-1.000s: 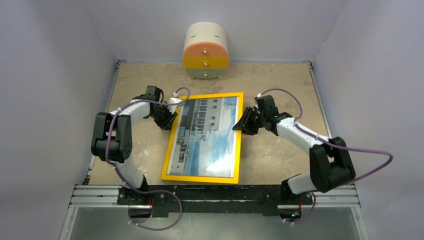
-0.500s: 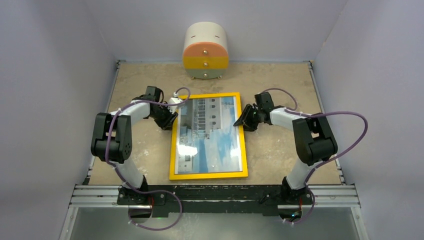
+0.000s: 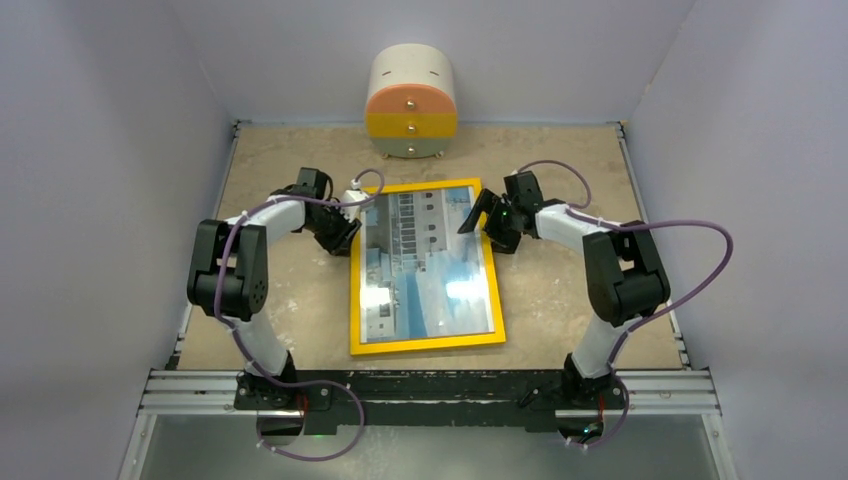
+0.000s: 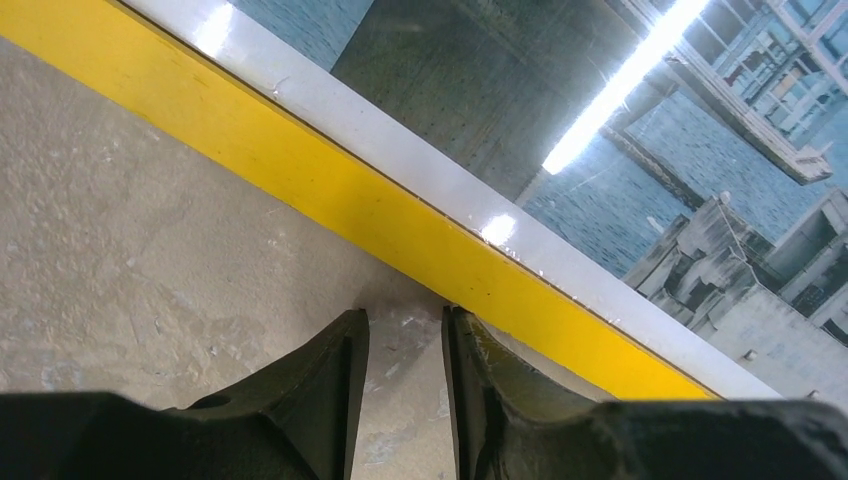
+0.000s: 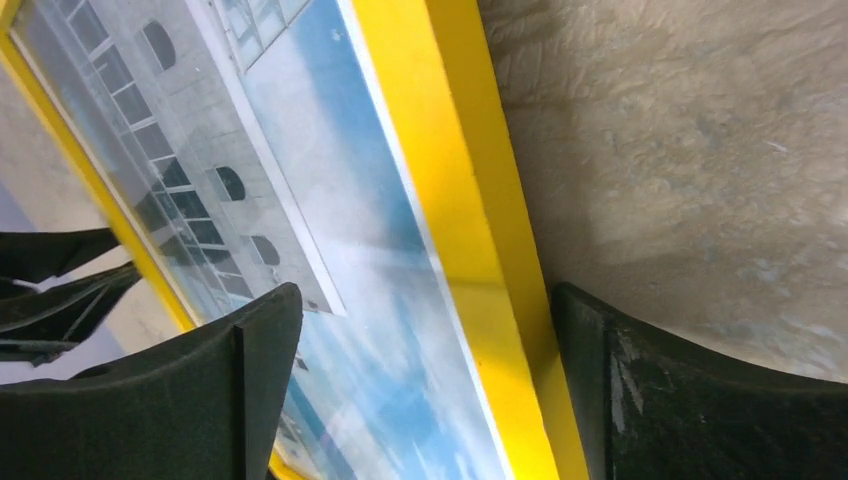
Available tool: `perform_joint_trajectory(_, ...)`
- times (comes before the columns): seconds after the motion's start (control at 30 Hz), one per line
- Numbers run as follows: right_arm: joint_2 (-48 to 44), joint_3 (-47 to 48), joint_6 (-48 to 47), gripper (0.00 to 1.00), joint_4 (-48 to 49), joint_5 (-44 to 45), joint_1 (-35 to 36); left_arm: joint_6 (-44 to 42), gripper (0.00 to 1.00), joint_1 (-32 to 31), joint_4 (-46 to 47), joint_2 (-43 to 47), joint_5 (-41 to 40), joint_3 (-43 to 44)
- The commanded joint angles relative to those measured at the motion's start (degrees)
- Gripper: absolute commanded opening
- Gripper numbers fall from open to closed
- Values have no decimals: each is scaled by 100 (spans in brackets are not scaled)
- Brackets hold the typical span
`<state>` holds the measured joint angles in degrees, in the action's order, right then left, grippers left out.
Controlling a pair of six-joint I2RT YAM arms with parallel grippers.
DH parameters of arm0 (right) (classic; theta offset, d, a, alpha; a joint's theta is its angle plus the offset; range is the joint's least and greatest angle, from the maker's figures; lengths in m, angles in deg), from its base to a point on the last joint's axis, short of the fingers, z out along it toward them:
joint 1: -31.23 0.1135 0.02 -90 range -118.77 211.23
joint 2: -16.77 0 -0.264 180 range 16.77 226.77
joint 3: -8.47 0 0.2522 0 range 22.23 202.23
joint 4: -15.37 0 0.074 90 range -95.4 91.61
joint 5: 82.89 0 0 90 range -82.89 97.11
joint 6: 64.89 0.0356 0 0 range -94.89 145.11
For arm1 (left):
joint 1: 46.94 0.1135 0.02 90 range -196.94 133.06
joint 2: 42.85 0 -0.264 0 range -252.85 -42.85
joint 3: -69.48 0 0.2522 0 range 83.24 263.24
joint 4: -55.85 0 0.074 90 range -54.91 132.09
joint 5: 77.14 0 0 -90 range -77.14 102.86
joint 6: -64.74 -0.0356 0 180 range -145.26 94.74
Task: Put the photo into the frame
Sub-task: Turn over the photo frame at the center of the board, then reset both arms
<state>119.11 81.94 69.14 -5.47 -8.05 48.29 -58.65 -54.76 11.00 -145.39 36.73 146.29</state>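
The yellow frame lies flat on the table with the photo of the white building and blue sky showing inside it. My left gripper sits low at the frame's far left edge. In the left wrist view its jaws stand narrowly open over bare table, and the right fingertip touches the frame's outer side. My right gripper is wide open at the far right corner. It straddles the frame's yellow bar, one finger over the photo, the other outside on the table.
A cream, orange and yellow drawer unit stands at the back centre against the wall. Grey walls close in the left, right and back. A metal rail with the arm bases runs along the near edge.
The right gripper has opened wide off the frame's right edge. The frame has turned, its near end swinging right. The left gripper shifted slightly and opened a little.
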Motion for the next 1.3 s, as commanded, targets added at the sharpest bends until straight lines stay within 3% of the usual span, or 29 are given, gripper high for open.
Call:
perform_joint_trajectory(0.0, -169, -178, -325, 99, -960, 1041, 34, 154, 38, -124, 12, -121, 391, 98)
perform_joint_trajectory(0.1, -342, -139, -451, 99, -1319, 1481, 30, 119, 46, -88, -91, 36, 337, 129)
perform_joint_trajectory(0.23, -675, -29, -664, 99, -1721, 2412, 34, 47, 70, 94, -252, 357, 289, 269)
perform_joint_trajectory(0.33, -978, 9, -767, 99, -1905, 2956, 27, 115, 76, 349, -227, 693, 293, 361)
perform_joint_trajectory(0.43, -1534, -227, -825, 99, -1503, 3581, 19, 613, 80, 759, 519, 1158, 406, 110)
perform_joint_trajectory(0.53, -2212, -1019, -1360, 99, 107, 4339, 19, 1303, 82, 1264, 2084, 1743, 533, -613)
perform_joint_trajectory(0.63, -2580, -1759, -2005, 99, 1534, 5338, 20, 1776, 84, 1326, 3658, 2040, 19, -1551)
perform_joint_trajectory(0.77, -2375, -1977, -1985, 99, 2020, 5868, -137, 1999, 85, 1335, 5139, 2003, -193, -2373)
perform_joint_trajectory(0.93, -2411, -2654, -2292, 99, 3292, 6147, -246, 2668, 87, 1335, 7029, 1749, -117, -3352)
perform_joint_trajectory(1.17, -2455, -4203, -3219, 99, 6676, 6235, -464, 2938, 90, 1327, 10153, 1153, -355, -4633)
perform_joint_trajectory(1.27, -2182, -4512, -3302, 99, 7575, 5961, -591, 2789, 90, 1250, 10247, 1271, -496, -4882)
